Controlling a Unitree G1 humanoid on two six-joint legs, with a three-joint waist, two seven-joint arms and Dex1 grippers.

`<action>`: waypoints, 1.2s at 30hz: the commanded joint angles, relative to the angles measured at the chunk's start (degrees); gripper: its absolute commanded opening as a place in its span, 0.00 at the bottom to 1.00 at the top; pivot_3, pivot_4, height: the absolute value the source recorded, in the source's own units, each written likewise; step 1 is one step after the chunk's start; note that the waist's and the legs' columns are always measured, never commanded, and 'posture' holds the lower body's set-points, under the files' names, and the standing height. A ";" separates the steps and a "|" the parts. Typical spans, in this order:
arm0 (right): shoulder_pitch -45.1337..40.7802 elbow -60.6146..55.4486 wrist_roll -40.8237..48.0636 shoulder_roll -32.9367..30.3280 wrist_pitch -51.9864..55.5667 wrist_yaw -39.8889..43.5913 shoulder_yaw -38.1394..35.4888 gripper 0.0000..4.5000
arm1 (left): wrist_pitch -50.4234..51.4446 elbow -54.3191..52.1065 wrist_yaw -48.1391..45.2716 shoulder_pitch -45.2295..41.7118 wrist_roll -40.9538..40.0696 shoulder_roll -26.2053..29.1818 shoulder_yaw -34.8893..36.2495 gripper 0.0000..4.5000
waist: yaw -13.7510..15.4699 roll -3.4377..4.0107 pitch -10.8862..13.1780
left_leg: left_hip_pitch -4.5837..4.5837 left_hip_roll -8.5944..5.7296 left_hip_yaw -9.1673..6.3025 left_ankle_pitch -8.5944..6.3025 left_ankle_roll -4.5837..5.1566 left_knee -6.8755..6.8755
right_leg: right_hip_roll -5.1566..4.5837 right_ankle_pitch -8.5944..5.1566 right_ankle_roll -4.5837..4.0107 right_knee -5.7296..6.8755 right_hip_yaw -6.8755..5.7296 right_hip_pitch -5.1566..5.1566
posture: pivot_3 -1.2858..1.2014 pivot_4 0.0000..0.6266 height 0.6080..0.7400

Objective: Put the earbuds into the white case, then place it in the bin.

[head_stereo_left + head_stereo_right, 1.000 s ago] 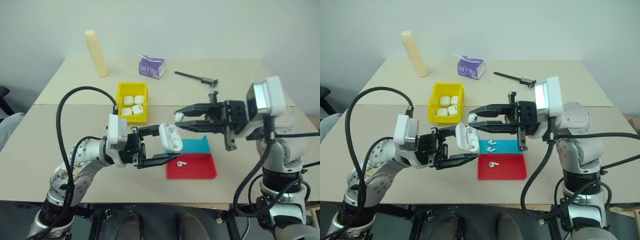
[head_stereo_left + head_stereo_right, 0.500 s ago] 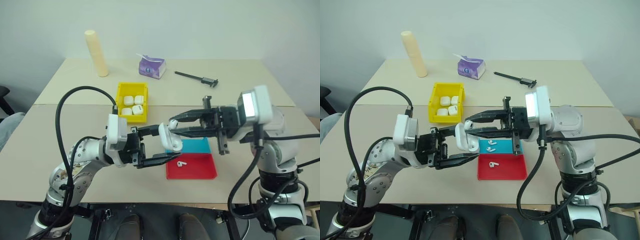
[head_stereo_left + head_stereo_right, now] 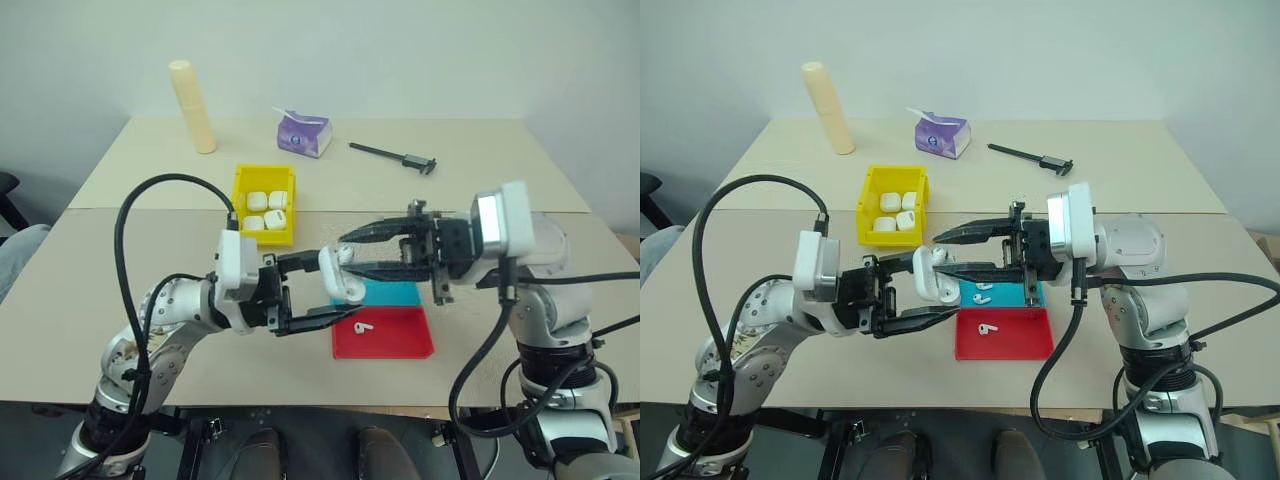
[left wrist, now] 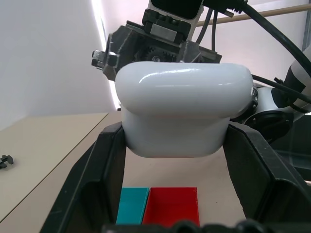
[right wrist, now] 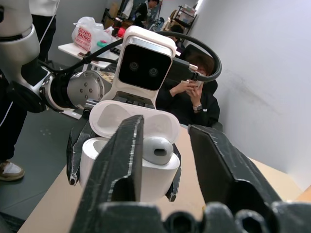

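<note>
Gripping the white case [image 3: 340, 274] between the closed fingers of the left gripper [image 3: 338, 296], holding it in mid-air above the near edge of the blue tray [image 3: 392, 292] and red tray [image 3: 384, 333], glossy, rounded, lid hinged open. Showing one earbud [image 5: 156, 149] sitting in the case, seemingly seated, between the parted fingers of the right gripper [image 3: 346, 255]. Sitting well behind, the bin [image 3: 262, 212].

Red lettering on a white plastic bag [image 5: 88, 33] in the background of the right wrist view, seemingly beginning "SUP", rest too small to read, no legible text on any other thing
</note>
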 commanded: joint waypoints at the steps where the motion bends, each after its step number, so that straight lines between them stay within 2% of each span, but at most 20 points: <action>1: 0.61 -0.37 -0.29 -1.29 -2.15 1.84 0.45 0.41 | -1.07 -1.34 0.40 -0.50 0.11 -0.70 0.48 0.61 | 0.00 0.00 0.00 | 0.00 0.00 0.00 0.00 0.00 0.00 | 0.00 0.00 0.00 0.00 0.00 0.00 | 0.52 0.24 1.00; 5: 0.49 0.06 0.91 -2.78 -2.41 2.84 -0.73 0.41 | -1.38 -1.29 0.63 -0.08 1.28 -0.59 0.75 0.61 | 0.01 0.00 0.00 | 0.01 0.00 0.00 0.00 0.00 0.00 | 0.00 0.00 0.00 0.00 0.00 0.01 | 0.52 0.24 1.00; 10: -4.86 3.88 0.08 -8.93 1.43 4.92 -1.30 0.41 | -3.75 0.50 -1.85 5.78 5.57 3.68 3.12 0.61 | -0.22 0.01 0.01 | 0.01 0.00 0.02 0.00 0.00 -0.01 | -0.01 0.00 0.00 -0.01 0.04 -0.02 | 0.52 0.24 1.00; 14: -11.33 10.05 -6.26 -12.78 0.07 7.48 2.66 0.41 | -9.36 2.16 -4.95 13.24 10.10 7.37 5.55 0.61 | -0.33 0.02 0.01 | 0.06 0.05 0.05 0.00 0.00 -0.06 | 0.02 -0.02 -0.06 0.01 0.03 -0.06 | 0.52 0.24 1.00; 18: -20.12 18.53 -19.19 -14.63 -3.00 11.59 12.97 0.41 | -14.61 4.03 -6.57 21.40 14.81 10.23 7.68 0.61 | -0.38 0.04 0.03 | 0.06 0.06 0.16 0.00 0.00 -0.09 | -0.03 -0.04 -0.10 -0.01 0.05 -0.13 | 0.52 0.24 1.00; 22: -25.57 28.56 -32.89 -12.31 -12.98 13.70 23.69 0.41 | -17.95 4.97 -4.76 26.29 19.41 10.48 7.86 0.61 | -0.15 0.04 0.03 | 0.04 0.07 0.31 0.00 0.00 -0.10 | -0.07 -0.06 -0.13 -0.03 0.02 -0.18 | 0.52 0.24 1.00; 26: -28.95 36.91 -41.64 -8.87 -20.43 12.47 29.63 0.41 | -18.35 3.87 -2.03 28.03 21.02 8.74 7.28 0.61 | 0.06 0.04 0.04 | -0.02 0.06 0.48 0.00 0.00 -0.09 | -0.11 -0.06 -0.14 -0.03 0.00 -0.20 | 0.52 0.24 1.00; 36: -33.32 50.17 -50.86 -0.53 -23.98 10.71 34.24 0.41 | -18.59 2.74 1.22 29.88 23.79 7.64 6.20 0.61 | -0.22 0.06 0.05 | -0.01 0.11 0.58 0.00 0.00 -0.09 | -0.10 -0.05 -0.17 0.07 0.01 -0.24 | 0.52 0.24 1.00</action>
